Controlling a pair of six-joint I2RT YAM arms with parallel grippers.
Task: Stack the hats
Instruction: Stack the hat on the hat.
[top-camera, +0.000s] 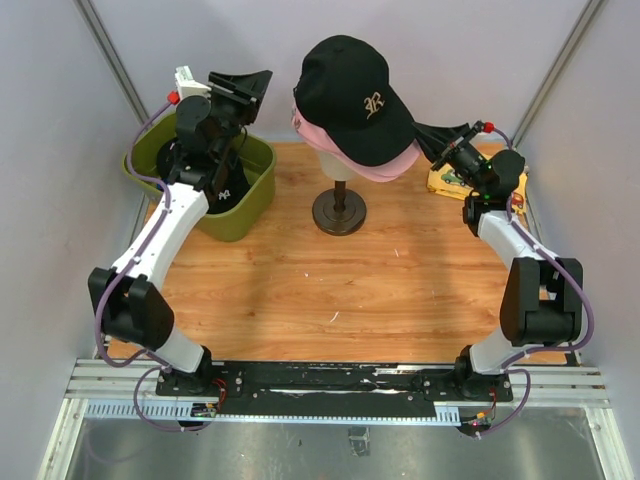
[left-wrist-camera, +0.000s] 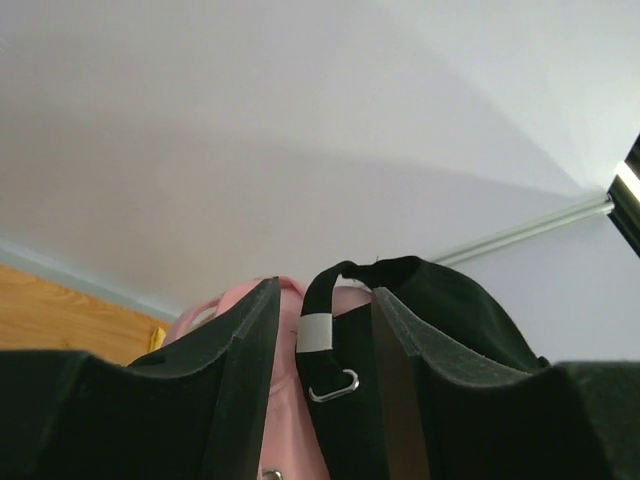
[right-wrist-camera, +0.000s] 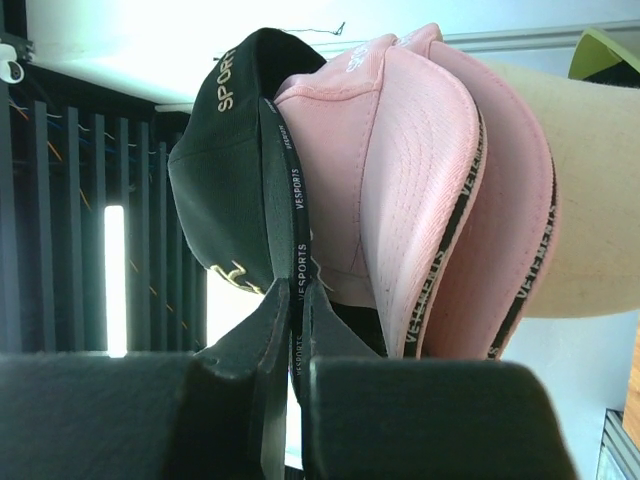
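Wooden worktop (top-camera: 300, 290) with both arms bolted at its near edge. An olive-green plastic bin (top-camera: 255, 205) stands at the far left, directly below the raised left fingers (left-wrist-camera: 240, 380). A cream mannequin head (right-wrist-camera: 600, 200) on a dark round stand (top-camera: 339, 212) occupies the far centre, between the two sets of fingers.

The head carries the stack. Two pink fabric baseball caps (right-wrist-camera: 400, 150) with dark lettered trim along the brim edges sit one over the other. A black fabric baseball cap (top-camera: 350, 95) with a pale embroidered logo lies on top, its brim pointing toward the right fingers (right-wrist-camera: 250, 370).

The right fingers are pinched together on the lettered edge of the black cap's brim, with the pink brims just beside them.

The left fingers stand apart with nothing clamped. In the left wrist view, the black cap's rear strap (left-wrist-camera: 320, 340), with its white tag and metal buckle, appears in the gap between them, beyond the tips.

A yellow printed object (top-camera: 445, 180) lies under the right wrist.
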